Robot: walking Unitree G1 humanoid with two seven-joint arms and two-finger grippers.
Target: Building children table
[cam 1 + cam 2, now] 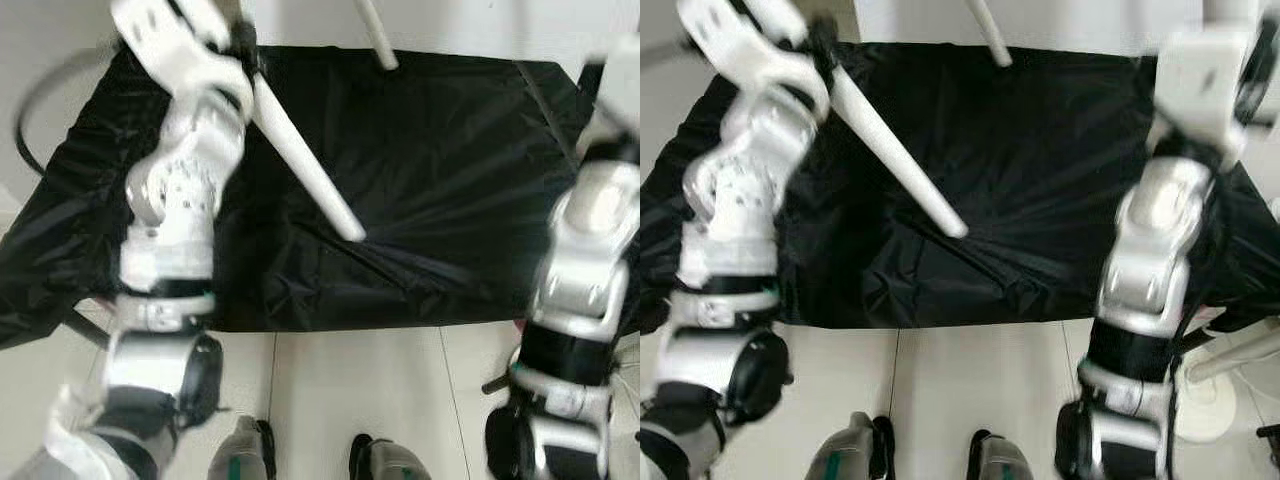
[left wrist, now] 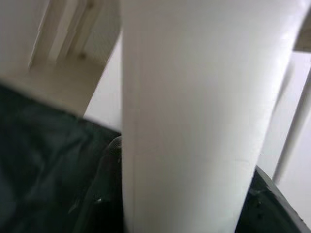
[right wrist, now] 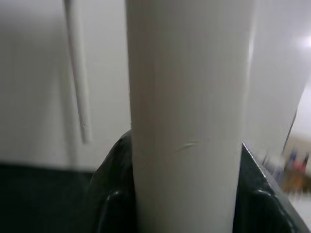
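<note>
we are looking down at a black cloth (image 1: 430, 200) spread over a low surface, with pale floor tiles (image 1: 350, 390) below it and the robot's two feet (image 1: 920, 455) at the lower edge of the head views

the left gripper (image 2: 180, 213) is raised over the left rear part of the cloth and has a white table leg (image 1: 300, 155) clamped in it; in the left wrist view the leg runs straight up between the two black fingers (image 2: 104, 194), which press against both of its sides, so the jaws are closed down to the width of the leg. from the head views that leg slants down and to the right, and its lower end touches the cloth near the middle, where the fabric bunches into folds

the right gripper (image 3: 182, 213) is up at the right rear edge of the cloth, outside the left head view but visible at the upper right of the right eye view. in the right wrist view a second white leg (image 3: 189, 111) stands between its black fingers (image 3: 114, 199), gripped on both sides in the same way. a further thin white rod (image 1: 377, 32) comes down at the top centre; it may be another leg of the same table, though the blur keeps us from being sure

we can read no brand, label or writing on the legs, the cloth or the arms; the frames are too soft for small print

at the lower right of the right eye view stands the round white base (image 1: 1215, 395) of some floor-standing object
</note>
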